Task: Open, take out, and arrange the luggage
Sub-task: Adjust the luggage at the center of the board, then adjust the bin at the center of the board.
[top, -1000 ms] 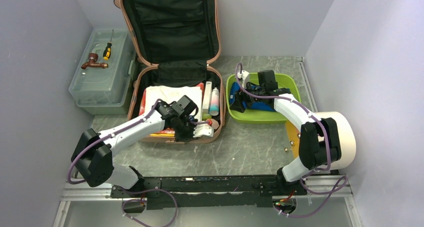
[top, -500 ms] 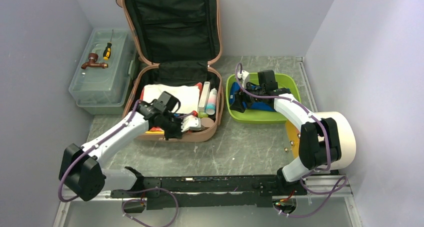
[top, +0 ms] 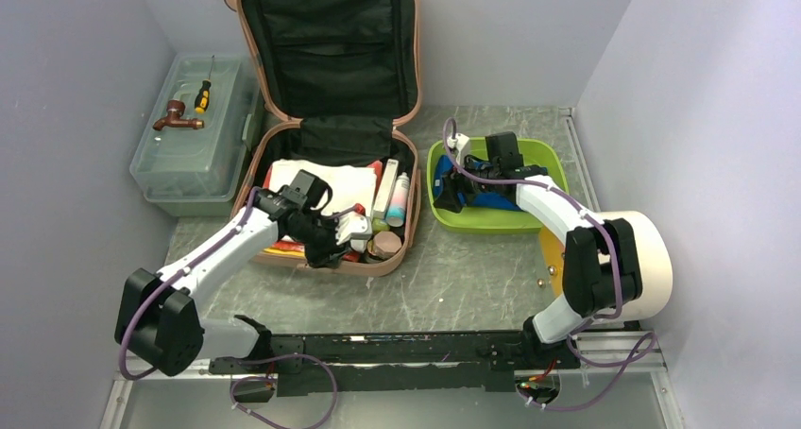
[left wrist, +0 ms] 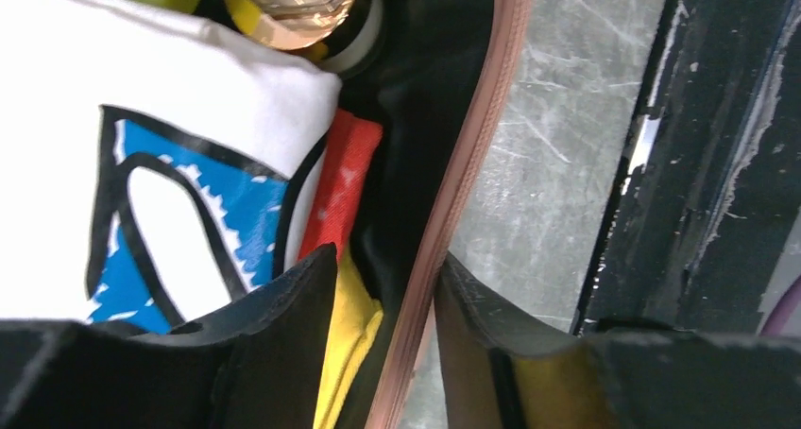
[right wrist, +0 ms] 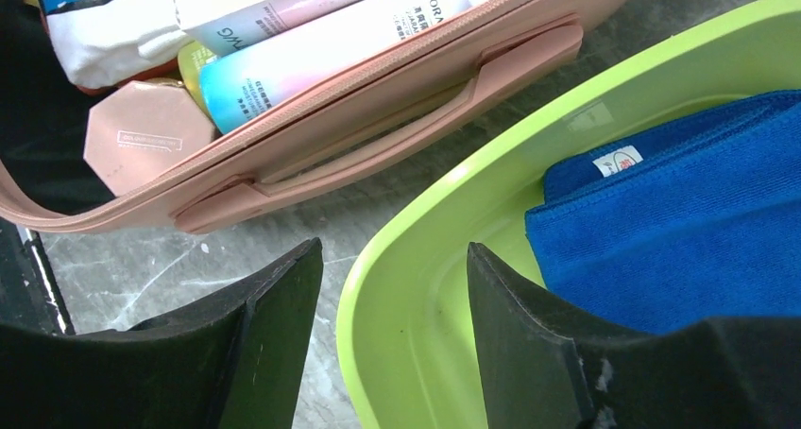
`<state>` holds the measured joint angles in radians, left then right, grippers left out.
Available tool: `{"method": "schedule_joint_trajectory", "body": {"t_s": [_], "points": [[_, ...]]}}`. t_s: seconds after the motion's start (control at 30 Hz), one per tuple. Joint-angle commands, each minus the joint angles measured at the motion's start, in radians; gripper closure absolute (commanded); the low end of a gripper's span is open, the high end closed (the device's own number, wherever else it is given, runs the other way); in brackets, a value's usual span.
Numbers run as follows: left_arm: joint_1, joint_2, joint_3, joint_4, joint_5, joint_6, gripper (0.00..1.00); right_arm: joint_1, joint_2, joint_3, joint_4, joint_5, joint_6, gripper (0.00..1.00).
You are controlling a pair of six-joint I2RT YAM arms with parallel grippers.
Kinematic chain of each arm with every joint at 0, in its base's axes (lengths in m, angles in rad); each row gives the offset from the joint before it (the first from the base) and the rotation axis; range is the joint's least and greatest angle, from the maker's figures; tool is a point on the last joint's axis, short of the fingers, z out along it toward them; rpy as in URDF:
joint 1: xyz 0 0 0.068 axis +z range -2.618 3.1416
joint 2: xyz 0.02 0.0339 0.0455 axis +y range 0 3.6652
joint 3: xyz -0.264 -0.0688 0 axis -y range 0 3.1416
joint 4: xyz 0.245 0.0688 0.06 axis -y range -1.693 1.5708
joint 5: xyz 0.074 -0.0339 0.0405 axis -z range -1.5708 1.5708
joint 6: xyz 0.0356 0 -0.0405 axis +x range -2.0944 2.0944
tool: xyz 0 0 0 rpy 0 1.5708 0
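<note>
Open on the table (top: 453, 278), the salmon-pink luggage (top: 321, 51) lies at about 11 o'clock from the table's middle. Its black-lined lid stands upright against the back wall, and its lower shell is still packed.

The left gripper (left wrist: 383, 268) sits at the shell's 6 o'clock edge with its jaws apart. One finger is inside above a folded white garment (left wrist: 142, 117) printed in blue and black. The other is outside over the table, and the pink rim runs between them unclamped. Red and yellow fabric shows under the garment.

A pastel tube (right wrist: 340, 42) and a pink hexagonal jar (right wrist: 142, 131) lie along the case's 3 o'clock wall, behind its pink handle (right wrist: 378, 127).

At 3 o'clock of the case, just beside it, stands a lime green tray (right wrist: 425, 287) holding a folded blue towel (right wrist: 680, 212). The right gripper (right wrist: 392, 259), its jaws also apart, straddles the tray's 9 o'clock rim without gripping it.

At 9 o'clock of the case, a translucent grey-green toolbox (top: 194, 155) carries a screwdriver (top: 202, 96) and a brown tap (top: 177, 117) on its lid.
</note>
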<state>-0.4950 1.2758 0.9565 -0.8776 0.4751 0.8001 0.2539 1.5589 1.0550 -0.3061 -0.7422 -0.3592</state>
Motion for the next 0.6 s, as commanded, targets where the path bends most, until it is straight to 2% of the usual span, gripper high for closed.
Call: {"method": "schedule_joint_trajectory", "body": {"t_s": [0.0, 0.07, 0.17, 0.27, 0.33, 0.37, 0.4, 0.5, 0.57], "points": [[-0.013, 0.047, -0.011, 0.147, -0.007, -0.006, 0.63, -0.002, 0.033, 0.05, -0.005, -0.022, -0.019, 0.4], [-0.026, 0.063, -0.065, 0.238, -0.026, -0.017, 0.76, -0.001, 0.059, 0.062, -0.017, -0.021, -0.019, 0.4], [-0.033, 0.096, -0.158, 0.34, -0.069, 0.009, 0.83, -0.001, 0.108, 0.088, -0.044, -0.019, -0.021, 0.42], [-0.018, 0.109, -0.262, 0.471, -0.237, 0.028, 0.93, 0.004, 0.164, 0.115, -0.067, -0.017, -0.019, 0.43], [-0.011, 0.106, -0.34, 0.568, -0.288, 0.041, 1.0, 0.014, 0.207, 0.136, -0.069, -0.012, 0.0, 0.44], [-0.011, 0.112, -0.352, 0.605, -0.286, 0.039, 1.0, 0.028, 0.236, 0.159, -0.072, 0.003, 0.03, 0.44], [-0.019, 0.131, -0.334, 0.606, -0.295, 0.035, 1.0, 0.051, 0.264, 0.2, -0.094, 0.004, 0.051, 0.44], [-0.033, 0.175, -0.165, 0.427, -0.265, -0.021, 1.0, 0.147, 0.307, 0.338, -0.263, 0.075, 0.002, 0.41], [-0.032, 0.168, -0.12, 0.377, -0.253, -0.022, 1.0, 0.173, 0.241, 0.312, -0.231, 0.114, -0.024, 0.35]]}}
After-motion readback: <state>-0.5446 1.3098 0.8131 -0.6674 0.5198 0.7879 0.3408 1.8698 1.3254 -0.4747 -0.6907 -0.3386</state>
